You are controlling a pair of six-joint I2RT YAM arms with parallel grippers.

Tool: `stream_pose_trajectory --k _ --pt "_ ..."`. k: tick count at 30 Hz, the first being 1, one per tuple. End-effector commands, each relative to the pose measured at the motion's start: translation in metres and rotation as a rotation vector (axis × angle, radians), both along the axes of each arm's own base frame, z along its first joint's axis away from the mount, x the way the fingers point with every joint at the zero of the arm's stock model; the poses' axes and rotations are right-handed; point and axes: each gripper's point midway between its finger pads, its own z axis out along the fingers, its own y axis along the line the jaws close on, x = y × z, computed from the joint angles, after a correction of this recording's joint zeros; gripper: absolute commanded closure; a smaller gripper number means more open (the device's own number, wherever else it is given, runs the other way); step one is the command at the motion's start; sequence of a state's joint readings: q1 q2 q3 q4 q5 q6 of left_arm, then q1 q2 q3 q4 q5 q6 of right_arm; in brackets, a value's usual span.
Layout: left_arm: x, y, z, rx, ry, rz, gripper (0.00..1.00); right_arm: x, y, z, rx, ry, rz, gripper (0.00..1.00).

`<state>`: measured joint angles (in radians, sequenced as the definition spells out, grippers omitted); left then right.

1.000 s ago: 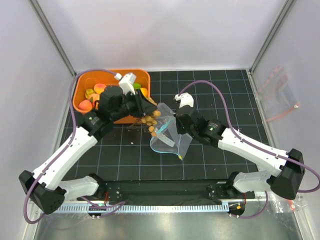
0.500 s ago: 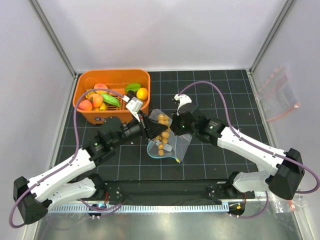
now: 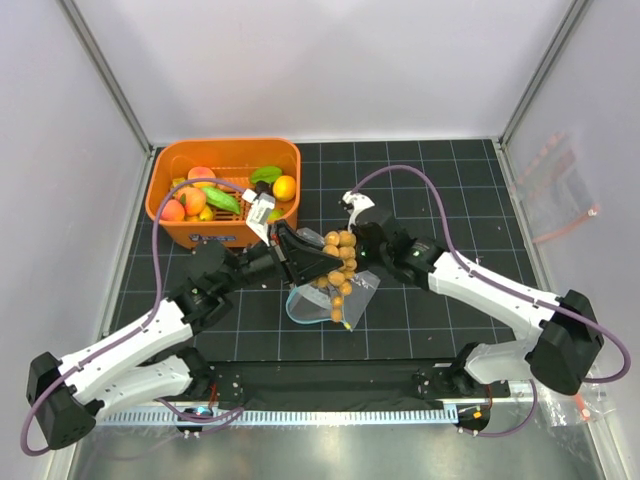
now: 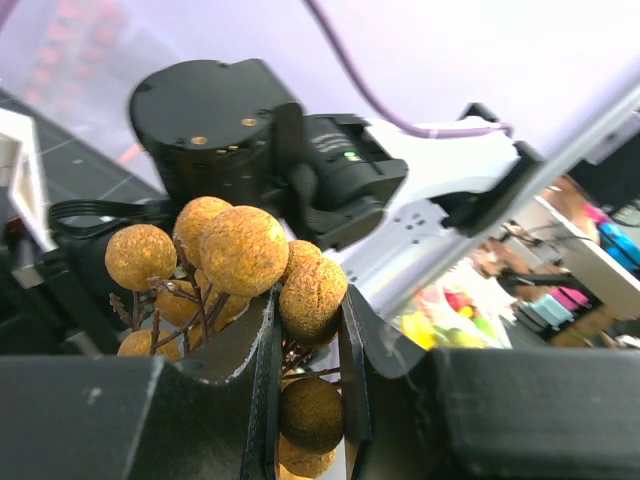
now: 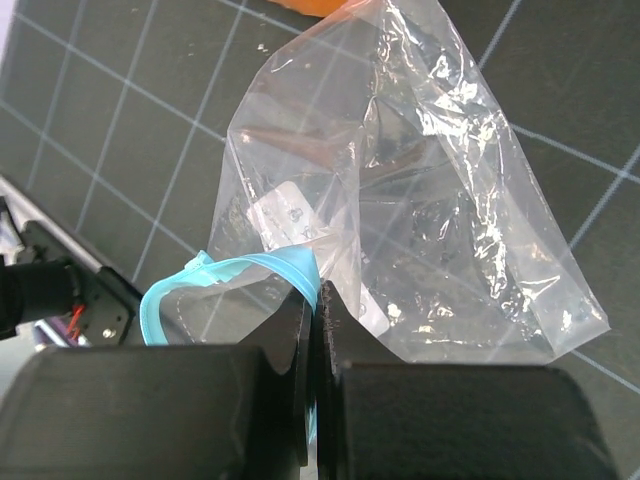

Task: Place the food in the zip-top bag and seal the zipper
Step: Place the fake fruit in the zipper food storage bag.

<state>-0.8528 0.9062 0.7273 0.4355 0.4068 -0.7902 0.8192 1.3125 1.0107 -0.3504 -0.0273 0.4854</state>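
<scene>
Since a sec ago the left gripper (image 3: 332, 262) has swung away from the orange basket (image 3: 168, 228) toward mid-table, carrying the cluster of brown balls (image 3: 341, 268) w/ it, and the right gripper (image 3: 360, 268) has moved a little to the left, dragging the zip-top bag (image 3: 312, 306) along. Top view: two arms meet at the ctr of a black gridded mat (image 3: 450, 190). The cluster hangs in a string from the left gripper, directly over the bag; its lowest balls overlap the clear plastic, but can't tell if they are inside. Left wrist view: jaws narrow, pinching the cluster's thin stems, w/ round brown balls (image 4: 240, 250) bunched above the fingers (image 4: 262, 350) and more below. Right wrist view: the right gripper (image 5: 318, 310) has its jaws pressed together on the bag's mouth edge, clamping the teal zipper (image 5: 240, 272), which curls out to the left in a loop; the rest of the bag (image 5: 400, 200) sags crumpled onto the mat, its small white label (image 5: 285, 215) showing through. The remaining food, incl. peaches (image 3: 190, 200), a green piece (image 3: 222, 200) and an orange-yellow round fruit (image 3: 285, 187), sits in the basket at the far left. A second clear bag w/ a pink-red strip (image 3: 560, 200) lies far right, beyond the mat.
</scene>
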Motion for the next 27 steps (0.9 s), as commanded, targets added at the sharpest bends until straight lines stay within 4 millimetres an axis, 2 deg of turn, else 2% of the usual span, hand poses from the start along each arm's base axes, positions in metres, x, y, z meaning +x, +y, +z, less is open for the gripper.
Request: stream_pose_trajectory --k 1,5,13,15,20,27 --pt "-0.028 0.002 0.034 -0.135 -0.055 -0.132 1.0 -0.004 0.008 0.031 0.128 -0.03 0.044 0.99" --pt "-0.042 -0.003 0.038 -0.166 -0.052 -0.193 1.0 -0.008 0.006 0.046 0.176 -0.037 0.063 0.99" --pt "-0.036 -0.021 0.023 -0.13 -0.025 -0.213 1.0 -0.015 -0.007 0.068 0.23 -0.054 0.063 0.99" --pt "-0.031 -0.027 0.014 -0.108 -0.026 -0.205 1.0 -0.018 -0.019 0.08 0.241 -0.084 0.046 0.99" --pt "-0.019 -0.028 0.005 -0.054 -0.058 -0.13 1.0 -0.018 -0.03 0.086 0.243 -0.094 0.031 0.99" --pt "0.015 -0.024 -0.025 0.077 -0.03 0.057 1.0 -0.019 -0.04 0.094 0.262 -0.116 0.002 0.99"
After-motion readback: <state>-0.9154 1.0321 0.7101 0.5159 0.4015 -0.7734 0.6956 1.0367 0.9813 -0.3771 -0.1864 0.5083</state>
